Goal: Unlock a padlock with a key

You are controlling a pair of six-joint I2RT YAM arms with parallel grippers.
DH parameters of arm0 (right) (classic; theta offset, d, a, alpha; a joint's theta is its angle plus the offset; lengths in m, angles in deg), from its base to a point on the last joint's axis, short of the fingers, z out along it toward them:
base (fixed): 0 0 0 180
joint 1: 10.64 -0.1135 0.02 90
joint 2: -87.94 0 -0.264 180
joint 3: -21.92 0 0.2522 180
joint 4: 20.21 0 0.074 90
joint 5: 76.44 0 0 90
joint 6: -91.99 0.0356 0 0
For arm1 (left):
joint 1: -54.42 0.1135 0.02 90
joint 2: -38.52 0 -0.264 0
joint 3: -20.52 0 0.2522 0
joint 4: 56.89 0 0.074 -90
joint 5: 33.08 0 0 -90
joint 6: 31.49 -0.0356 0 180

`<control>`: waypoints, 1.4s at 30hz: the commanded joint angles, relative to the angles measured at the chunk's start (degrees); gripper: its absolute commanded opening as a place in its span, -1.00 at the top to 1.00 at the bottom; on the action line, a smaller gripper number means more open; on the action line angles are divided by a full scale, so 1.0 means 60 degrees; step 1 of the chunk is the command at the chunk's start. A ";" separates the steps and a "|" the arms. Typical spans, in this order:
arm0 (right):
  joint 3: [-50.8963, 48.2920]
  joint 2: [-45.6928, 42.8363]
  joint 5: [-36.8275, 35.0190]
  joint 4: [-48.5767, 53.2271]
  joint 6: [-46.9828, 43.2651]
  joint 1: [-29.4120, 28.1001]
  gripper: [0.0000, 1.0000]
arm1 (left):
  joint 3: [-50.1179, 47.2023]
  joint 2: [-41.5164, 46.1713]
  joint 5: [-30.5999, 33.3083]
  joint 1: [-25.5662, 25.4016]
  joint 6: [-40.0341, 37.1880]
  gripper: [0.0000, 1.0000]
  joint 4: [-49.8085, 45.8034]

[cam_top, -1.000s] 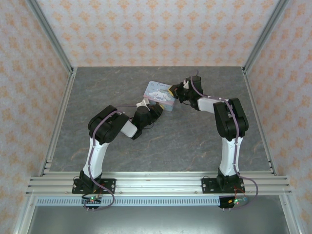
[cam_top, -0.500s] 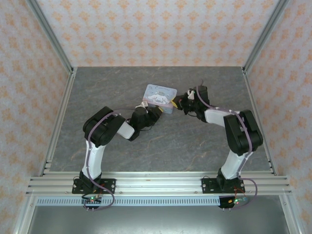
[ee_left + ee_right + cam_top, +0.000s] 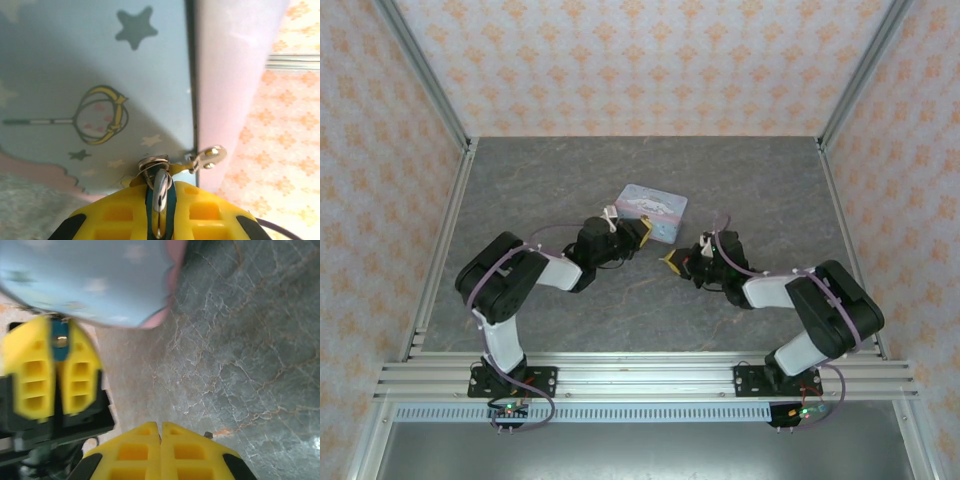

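The teal padlock (image 3: 172, 210) sits between my left gripper's (image 3: 160, 187) yellow fingers, which are shut on it. Its silver shackle (image 3: 161, 192) passes through the metal hasp (image 3: 207, 157) at the edge of the pale blue-and-pink tin (image 3: 100, 75). From above, the left gripper (image 3: 638, 232) touches the tin's (image 3: 655, 208) near side. My right gripper (image 3: 670, 262) is shut, apart from the tin, low over the table. Its wrist view shows its fingers (image 3: 161, 426) pressed together, with the left gripper (image 3: 60, 327) and padlock (image 3: 60, 347) ahead. I cannot make out the key; a small dark bit (image 3: 207, 434) shows beside one finger.
The grey marbled table (image 3: 740, 180) is bare to the right of and behind the tin. Aluminium frame rails (image 3: 440, 240) and patterned walls close in the table on three sides. Both forearms lie low across the near half.
My right gripper has pulled away from the tin's right end toward the near side. The tin has turned and shifted slightly, and the left gripper has risen while keeping its grip.
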 commanded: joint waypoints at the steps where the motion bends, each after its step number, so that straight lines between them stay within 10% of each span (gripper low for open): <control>1: -0.0136 0.0273 -0.1220 -0.2106 0.0869 -0.0308 1.00 | -0.0163 0.0703 0.0214 -0.0226 0.0062 1.00 -0.0411; 42: 0.0132 -0.0578 -0.2796 -0.1806 0.2170 -0.0929 1.00 | -0.0598 0.0694 0.0803 -0.0685 0.0926 1.00 0.0180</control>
